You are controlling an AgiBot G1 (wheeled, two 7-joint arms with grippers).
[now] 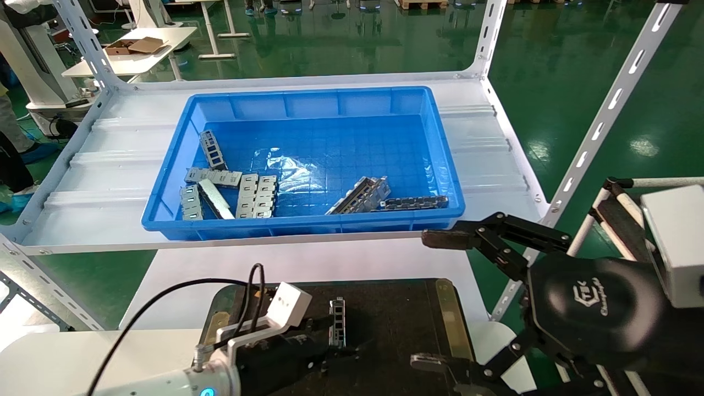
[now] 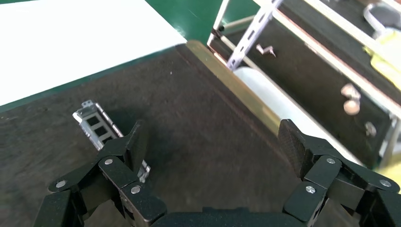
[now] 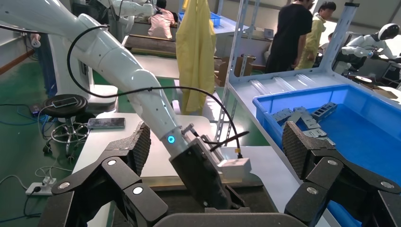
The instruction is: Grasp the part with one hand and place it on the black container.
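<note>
The part (image 1: pixel 336 320) (image 2: pixel 93 123), a narrow silver-grey channel bar with rectangular cutouts, lies flat on the black container (image 1: pixel 396 319) (image 2: pixel 198 109). My left gripper (image 1: pixel 338 345) (image 2: pixel 213 139) hovers low over the tray, open wide. The part rests beside one of its fingers (image 2: pixel 135 144), which hides the bar's near end; nothing sits between the jaws. My right gripper (image 1: pixel 429 300) (image 3: pixel 217 137) hangs open and empty just off the tray's right side, facing the left arm.
A blue plastic bin (image 1: pixel 308 223) on the white shelf behind holds more bars (image 1: pixel 360 195), flat tabbed plates (image 1: pixel 256 195) and a dark chain-like strip (image 1: pixel 412 202). A brass strip (image 1: pixel 446 313) edges the tray. Slotted shelf posts (image 1: pixel 605 118) rise at right.
</note>
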